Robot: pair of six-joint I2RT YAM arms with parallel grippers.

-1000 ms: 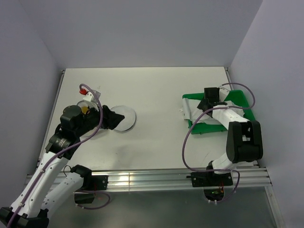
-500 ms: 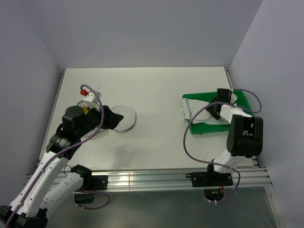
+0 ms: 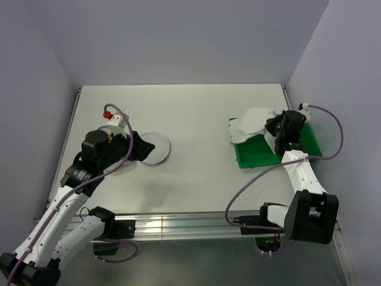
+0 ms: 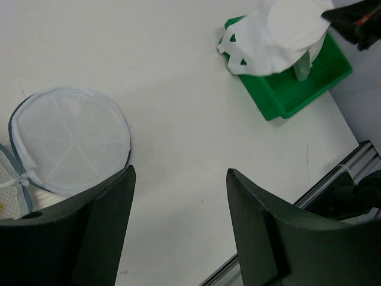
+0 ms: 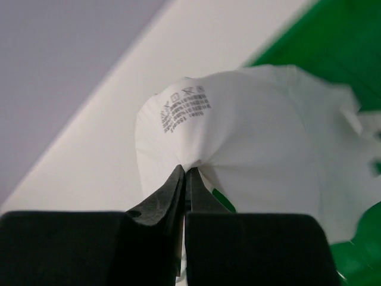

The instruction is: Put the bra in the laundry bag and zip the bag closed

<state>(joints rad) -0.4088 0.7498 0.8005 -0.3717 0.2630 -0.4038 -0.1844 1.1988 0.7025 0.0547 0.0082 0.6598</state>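
The white bra [image 3: 252,124] hangs lifted over the left part of the green tray [image 3: 268,154], pinched at its edge by my right gripper [image 3: 272,126], which is shut on it. In the right wrist view the closed tips of that gripper [image 5: 186,171] bite the fabric of the bra [image 5: 262,125], whose printed label shows. The round white mesh laundry bag [image 3: 156,148] lies flat on the table at the left; the left wrist view shows the bag [image 4: 68,140] with its lid part open. My left gripper [image 4: 180,173] hovers open over the bag, holding nothing.
The green tray [image 4: 292,89] sits at the table's right side, near the right wall. A metal rail [image 3: 190,225] runs along the near edge. Bare white table [image 3: 196,119] lies between the bag and the tray.
My right gripper has shut on the bra and lifted it up out of the tray, the arm swinging back and right. The left arm has barely shifted.
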